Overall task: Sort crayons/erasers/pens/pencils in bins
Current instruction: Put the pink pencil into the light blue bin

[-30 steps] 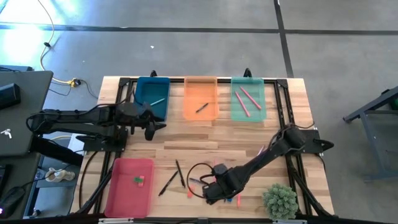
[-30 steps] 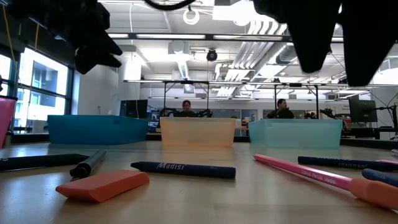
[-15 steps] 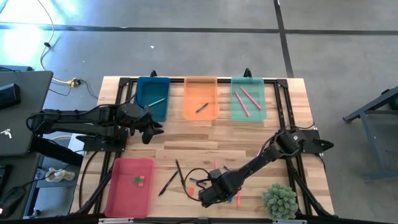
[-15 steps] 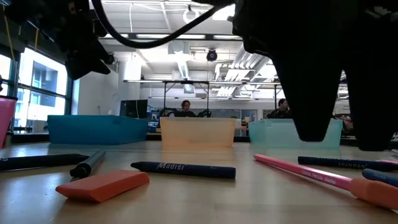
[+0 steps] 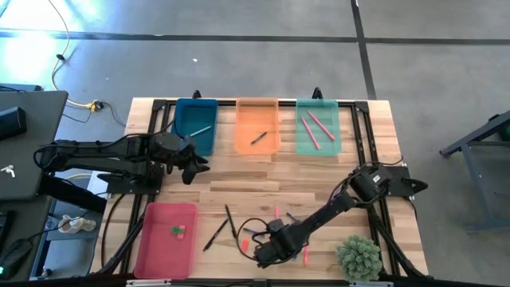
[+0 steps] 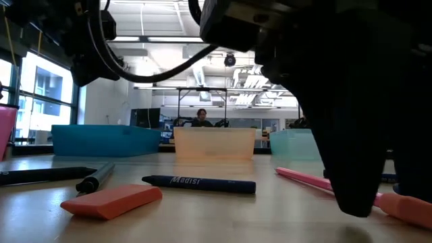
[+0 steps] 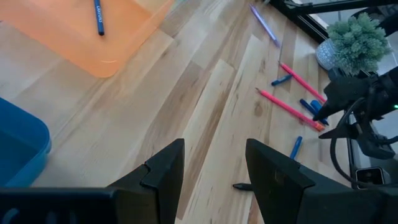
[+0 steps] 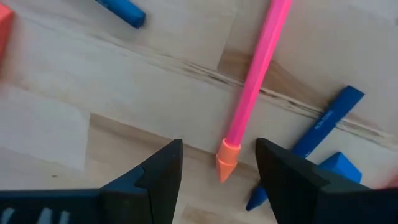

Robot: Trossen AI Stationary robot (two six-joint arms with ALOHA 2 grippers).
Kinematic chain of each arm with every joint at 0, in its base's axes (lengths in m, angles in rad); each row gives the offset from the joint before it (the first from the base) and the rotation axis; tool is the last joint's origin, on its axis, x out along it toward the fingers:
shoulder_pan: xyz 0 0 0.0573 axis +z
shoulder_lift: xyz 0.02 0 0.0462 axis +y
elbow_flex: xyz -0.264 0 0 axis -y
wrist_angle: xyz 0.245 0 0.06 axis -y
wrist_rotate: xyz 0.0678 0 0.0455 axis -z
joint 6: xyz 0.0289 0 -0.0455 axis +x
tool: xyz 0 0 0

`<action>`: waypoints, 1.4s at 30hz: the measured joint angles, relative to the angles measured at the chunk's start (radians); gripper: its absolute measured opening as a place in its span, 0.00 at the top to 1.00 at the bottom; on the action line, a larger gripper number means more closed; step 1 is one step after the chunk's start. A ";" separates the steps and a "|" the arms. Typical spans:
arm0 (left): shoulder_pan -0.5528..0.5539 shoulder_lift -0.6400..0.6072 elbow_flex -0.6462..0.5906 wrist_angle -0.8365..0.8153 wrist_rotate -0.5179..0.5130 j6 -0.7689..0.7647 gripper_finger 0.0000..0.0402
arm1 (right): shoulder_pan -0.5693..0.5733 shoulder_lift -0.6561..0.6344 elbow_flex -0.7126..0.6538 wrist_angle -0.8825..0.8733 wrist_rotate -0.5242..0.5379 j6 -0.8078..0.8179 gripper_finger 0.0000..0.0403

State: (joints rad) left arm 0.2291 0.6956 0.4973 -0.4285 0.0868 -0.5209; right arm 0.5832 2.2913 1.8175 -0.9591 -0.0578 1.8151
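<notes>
Since a second ago the right gripper (image 5: 265,253) has slid a little farther toward the front edge of the tabletop (image 5: 263,171) and dropped low, so it now fills much of the low view. Its jaws stand wide and empty, straddling the orange tip of a long pink pencil (image 8: 253,90), which suggests that this stick is the next pick. Around the pencil lie short blue crayons (image 8: 324,126) and a blue eraser (image 8: 339,165), loose on the wood and not yet sorted.

The left gripper (image 5: 191,166) has barely moved; it hangs open and empty just in front of the blue bin (image 5: 182,119), probably waiting out of the way.

Farther out, along the back edge, the orange bin (image 5: 256,113) holds one dark crayon and the green bin (image 5: 335,123) two pink pencils, so the pencil likely belongs there. The pink bin (image 5: 156,239), at the front left, holds small erasers.
</notes>
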 joint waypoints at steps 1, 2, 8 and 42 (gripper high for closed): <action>0.000 0.000 0.000 0.000 0.000 0.000 0.61 | 0.000 0.003 0.000 0.001 -0.011 0.006 0.51; 0.000 0.000 0.000 0.000 0.000 0.000 0.61 | 0.001 0.007 0.002 0.000 -0.018 0.010 0.51; 0.000 0.000 0.000 0.002 0.000 0.000 0.61 | -0.001 0.008 0.002 -0.009 -0.046 0.010 0.62; 0.000 0.000 0.000 -0.028 0.059 0.061 0.61 | 0.000 0.016 0.039 -0.036 -0.021 0.074 0.97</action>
State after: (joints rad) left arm 0.2287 0.6956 0.4973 -0.4564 0.1459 -0.4595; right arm 0.5835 2.3077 1.8568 -0.9956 -0.0792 1.8893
